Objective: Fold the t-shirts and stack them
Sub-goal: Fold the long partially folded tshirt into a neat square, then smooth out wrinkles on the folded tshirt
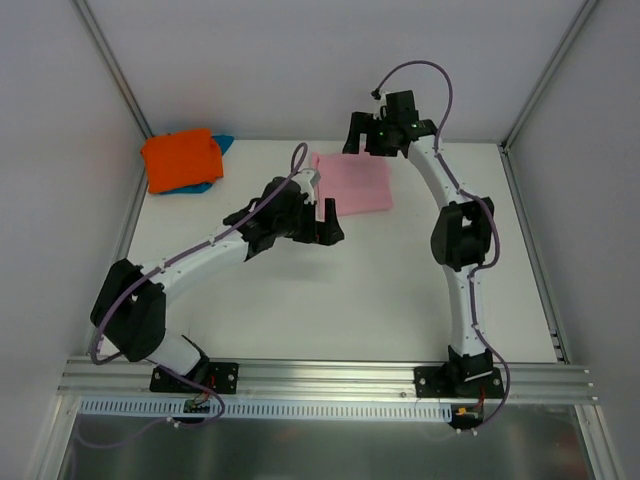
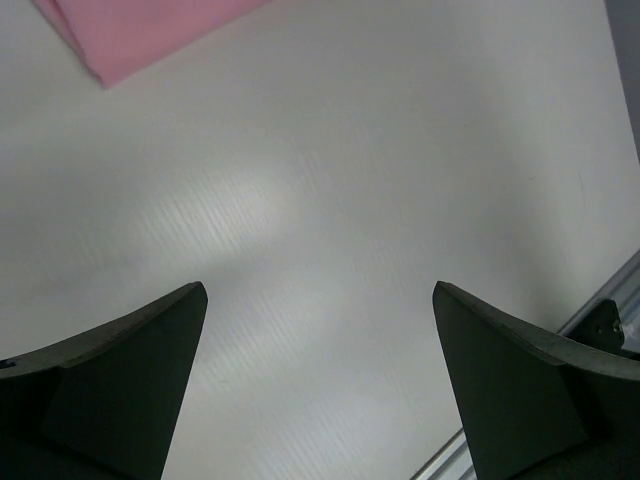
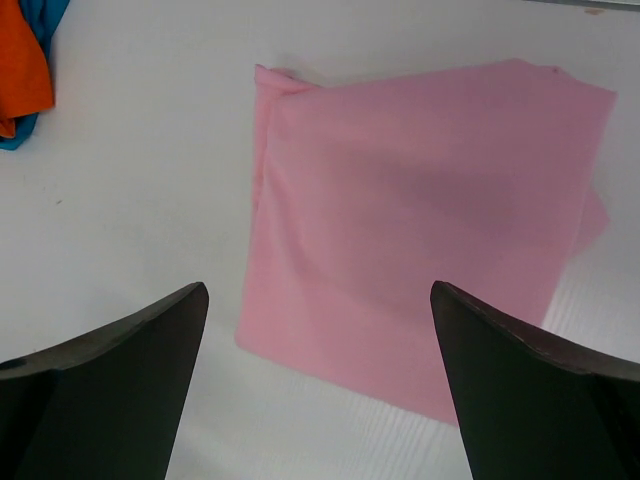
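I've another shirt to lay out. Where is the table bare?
The table is barest in its near middle, between left arm and right arm, this side of the pink shirt. A narrower strip runs right of that arm. The far side is crowded: orange shirt on teal shirt in the left corner, left fingers and right fingers by the pink shirt.

Bright, even, diffuse light fills all three views, and shadows on the white surface [image 1: 340, 300] are faint and soft-edged. In the left wrist view a broad pale sheen glares off the surface. The tool fingers [image 2: 110, 390] in both wrist views are dark, blurred silhouettes. A soft shadow dims the pink t-shirt [image 3: 420, 220] at its middle.
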Robot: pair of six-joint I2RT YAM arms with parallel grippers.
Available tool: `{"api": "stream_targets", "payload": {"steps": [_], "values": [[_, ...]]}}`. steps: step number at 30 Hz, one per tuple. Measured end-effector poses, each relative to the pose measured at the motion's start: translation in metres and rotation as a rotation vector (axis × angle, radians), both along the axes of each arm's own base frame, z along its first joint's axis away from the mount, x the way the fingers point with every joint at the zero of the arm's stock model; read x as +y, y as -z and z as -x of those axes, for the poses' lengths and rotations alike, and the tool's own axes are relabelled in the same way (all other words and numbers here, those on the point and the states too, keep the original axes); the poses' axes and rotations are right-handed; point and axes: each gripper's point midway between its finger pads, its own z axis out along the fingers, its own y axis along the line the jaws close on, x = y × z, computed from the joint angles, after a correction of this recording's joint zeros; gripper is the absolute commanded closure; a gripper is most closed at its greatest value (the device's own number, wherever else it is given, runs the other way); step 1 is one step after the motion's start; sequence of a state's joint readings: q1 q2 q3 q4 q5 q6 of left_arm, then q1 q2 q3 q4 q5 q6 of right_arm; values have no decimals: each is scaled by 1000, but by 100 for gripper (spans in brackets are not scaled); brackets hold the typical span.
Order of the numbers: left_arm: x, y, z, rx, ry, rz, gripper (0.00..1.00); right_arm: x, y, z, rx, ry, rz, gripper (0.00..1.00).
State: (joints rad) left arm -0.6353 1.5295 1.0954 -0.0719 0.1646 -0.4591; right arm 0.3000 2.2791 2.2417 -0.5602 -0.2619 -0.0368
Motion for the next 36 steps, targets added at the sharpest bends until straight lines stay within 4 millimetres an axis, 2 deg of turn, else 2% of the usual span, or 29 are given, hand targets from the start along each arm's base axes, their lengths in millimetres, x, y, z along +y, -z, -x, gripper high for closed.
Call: {"api": "stream_targets", "payload": {"steps": [2, 4, 8, 10, 12, 15, 20, 23, 29, 32, 36], "values": [[-6, -7, 15, -12, 31, 13, 1, 9, 18, -12, 22, -11, -20, 1], [-8, -13, 30, -23, 56, 25, 1, 15, 44, -16, 73, -13, -39, 1], [2, -24, 45, -42, 59, 39, 1, 20, 100, -4, 231, 3, -80, 0], [7, -30, 49, -57, 51, 44, 1, 18, 119, 7, 299, 13, -92, 0], [11, -38, 52, -69, 47, 50, 1, 19, 127, 12, 327, 16, -113, 1], [12, -45, 54, -85, 46, 62, 1, 18, 123, 11, 335, 27, -142, 1], [17, -47, 59, -75, 45, 53, 1, 24, 126, 24, 373, 21, -188, 0], [21, -52, 64, -79, 44, 55, 1, 26, 127, 54, 407, 14, -192, 1], [34, -69, 72, -121, 24, 73, 1, 45, 131, 148, 481, -30, -176, 1], [42, -72, 80, -128, 18, 75, 1, 55, 132, 194, 500, -53, -165, 1], [53, -73, 90, -139, 5, 74, 1, 65, 134, 244, 499, -72, -143, 0]]}}
